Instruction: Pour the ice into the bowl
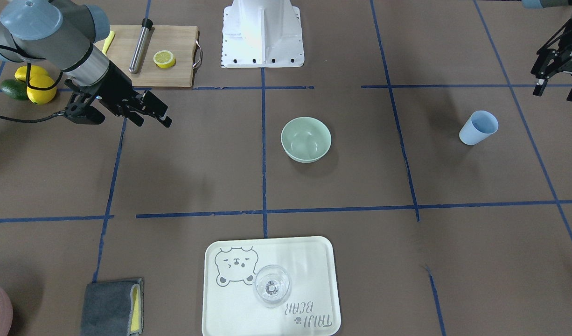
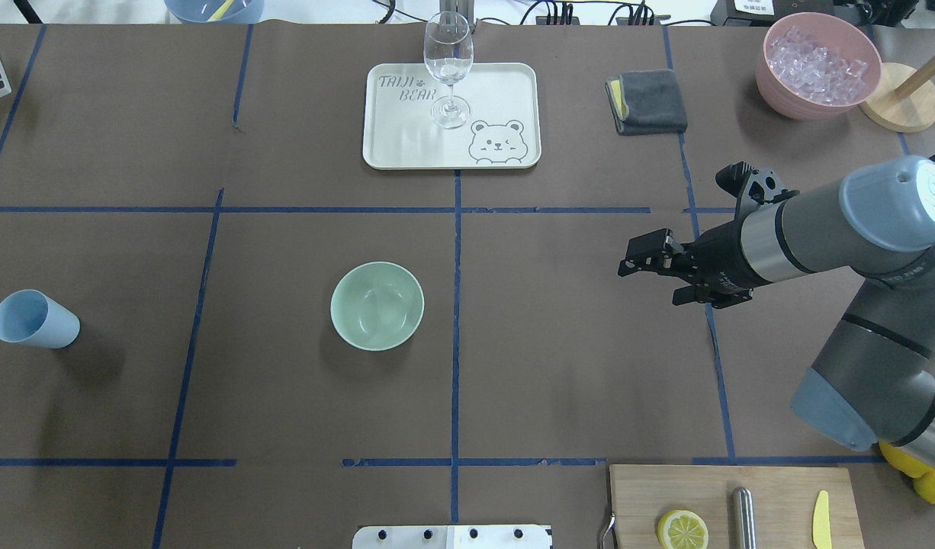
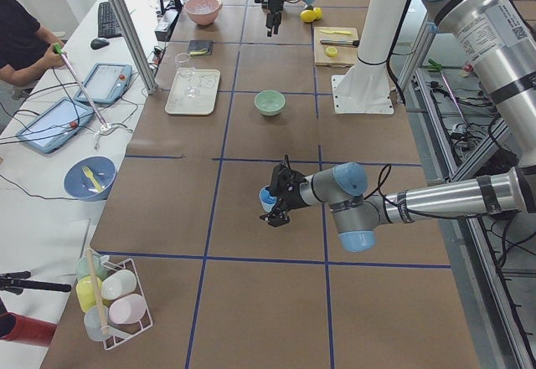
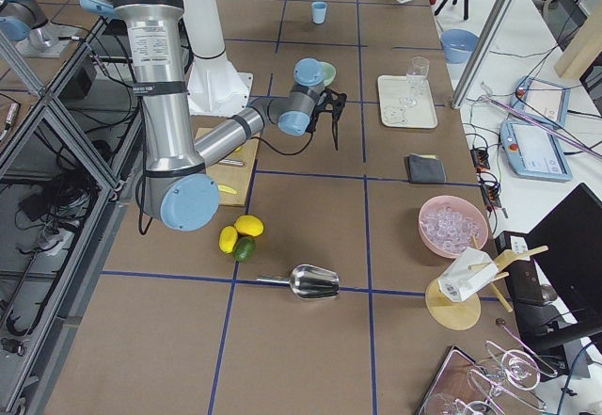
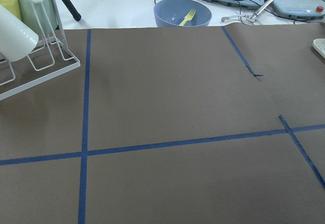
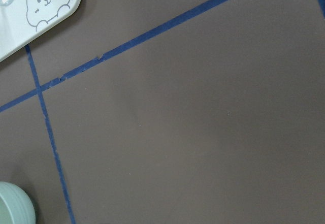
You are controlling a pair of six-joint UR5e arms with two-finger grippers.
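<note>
Brown table (image 2: 284, 381): bowl (image 2: 377, 306), cup (image 2: 34, 319), tray (image 2: 506, 91), board (image 2: 666, 488)

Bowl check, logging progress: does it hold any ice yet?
No, the bowl has a bare inside; the ice sits in the pink container.

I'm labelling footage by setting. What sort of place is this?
Most likely a robotics lab rather than a kitchen: a robot arm reaches over a paper-covered table marked into squares with blue tape, and control tablets with cables lie on a side desk beside it.
</note>
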